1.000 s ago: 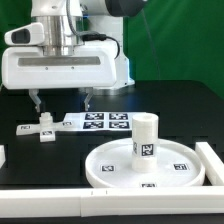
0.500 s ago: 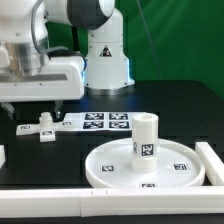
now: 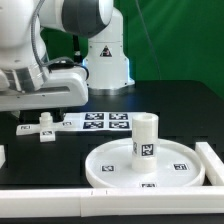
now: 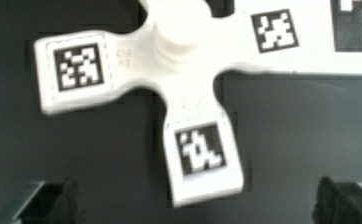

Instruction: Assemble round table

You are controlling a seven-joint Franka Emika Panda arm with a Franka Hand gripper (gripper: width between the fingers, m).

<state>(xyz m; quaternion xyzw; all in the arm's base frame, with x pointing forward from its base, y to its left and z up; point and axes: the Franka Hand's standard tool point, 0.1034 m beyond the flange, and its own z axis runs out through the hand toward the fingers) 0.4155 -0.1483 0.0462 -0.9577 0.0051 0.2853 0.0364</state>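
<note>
Arm shifted toward exterior view's left; gripper point(image 4: 199, 203) wide, empty, over white cross-shaped tagged piece point(image 4: 174, 70).

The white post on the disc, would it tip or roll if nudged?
Probably stiff: the post looks like thick plastic. It stands upright on the disc, so a high push might tip it; lying down, its round side would likely roll.

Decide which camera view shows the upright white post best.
The exterior view: the post stands whole, upright on the disc, a tag facing the camera. The wrist view shows none of it, only a cross-shaped tagged piece.
</note>
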